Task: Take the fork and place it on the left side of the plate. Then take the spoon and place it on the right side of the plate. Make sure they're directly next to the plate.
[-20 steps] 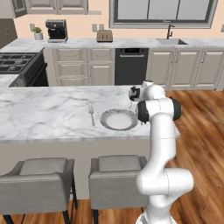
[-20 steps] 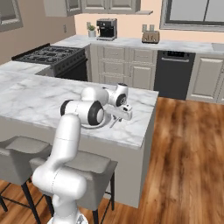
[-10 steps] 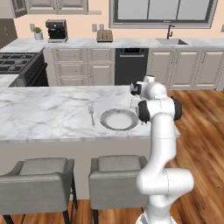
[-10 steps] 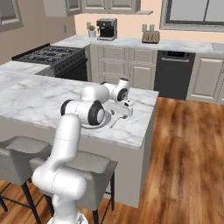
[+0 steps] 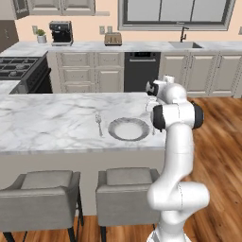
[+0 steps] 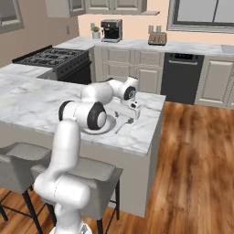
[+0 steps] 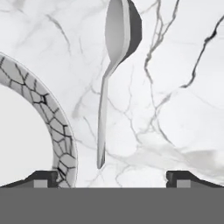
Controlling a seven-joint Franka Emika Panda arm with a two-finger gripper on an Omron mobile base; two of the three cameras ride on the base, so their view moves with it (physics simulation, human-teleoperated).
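The plate (image 7: 65,144) is cut off at the hand view's left edge; its cracked-pattern grey rim and pale centre show in part. From the left base view the arm's elbow covers most of the spoon (image 7: 114,65), and the pincer (image 6: 129,118) is largely masked by the wrist. The fork's (image 5: 99,123) tines are too small to make out.

The spoon is pale silver with a rounded bowl and a thin straight handle, lying flat on the marble table (image 5: 47,123) just beside the plate's right rim, not touching it. The fork, slim and grey, lies just beside the plate's left rim.

Count: one plate, one fork, one spoon, two grey stools (image 5: 42,186) below the table.

The pincer stands wide open above the spoon, its fingertips (image 7: 43,178) astride the handle end, gripping nothing.
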